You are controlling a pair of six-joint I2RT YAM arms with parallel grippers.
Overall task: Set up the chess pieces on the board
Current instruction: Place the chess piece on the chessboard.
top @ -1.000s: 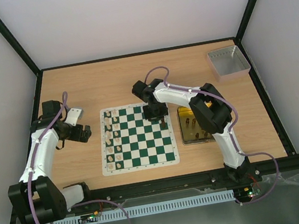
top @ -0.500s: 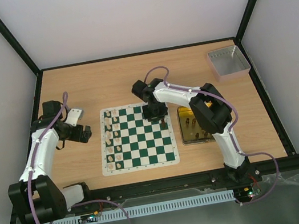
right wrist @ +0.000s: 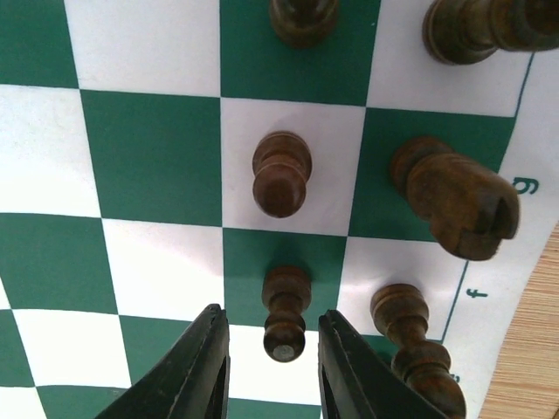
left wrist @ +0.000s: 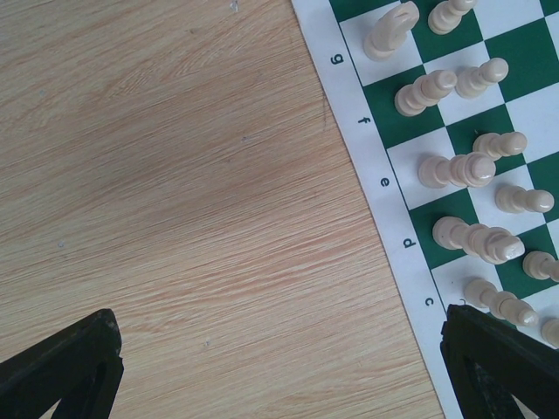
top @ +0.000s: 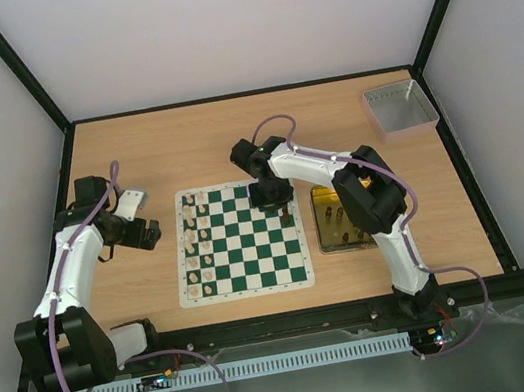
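Right gripper (right wrist: 271, 327) straddles a dark pawn (right wrist: 285, 319) on the board (top: 243, 260)

Its jaws stand narrowly apart with the dark pawn upright between them and a slim gap on either side, so nothing is held. That pawn stands on a green square near the board's right edge, toward the far side, with other dark pieces (right wrist: 281, 173) just beside it. Cream pieces (left wrist: 454, 168) line two files along the board's left edge. Left gripper (left wrist: 279, 367) hovers wide open over the wooden table (left wrist: 175, 175) just left of the board. A gold tin (top: 339, 218) lies just right of the board; a grey tray (top: 399, 108) sits at the far right corner.
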